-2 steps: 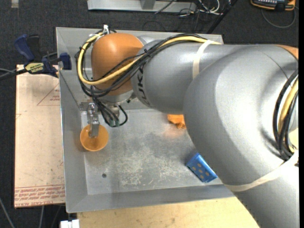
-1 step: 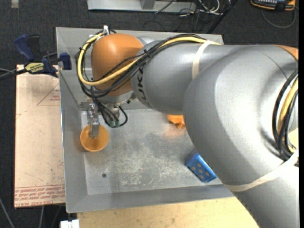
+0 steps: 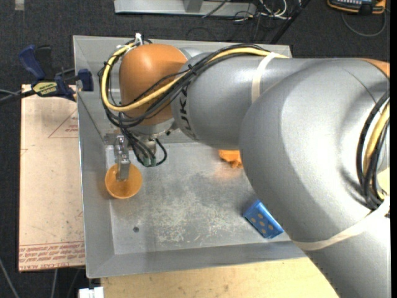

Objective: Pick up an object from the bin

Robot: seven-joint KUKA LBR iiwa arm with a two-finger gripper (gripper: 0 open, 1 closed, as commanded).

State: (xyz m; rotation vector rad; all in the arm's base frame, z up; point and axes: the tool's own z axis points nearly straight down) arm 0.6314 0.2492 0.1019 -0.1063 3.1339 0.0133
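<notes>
My gripper [image 3: 124,166] hangs low at the left side of the bin. One metal finger reaches down into an orange round bowl-like thing [image 3: 123,184] that lies near the bin's left wall. The second finger is hidden behind the first, so the gap between them cannot be read. Whether the finger touches the orange bowl's rim or sits inside it is unclear.
A blue block with dark dots [image 3: 263,220] lies at the front right of the bin floor. A small orange thing [image 3: 230,158] peeks out from under the arm near the middle. The big grey arm covers the bin's right and back parts.
</notes>
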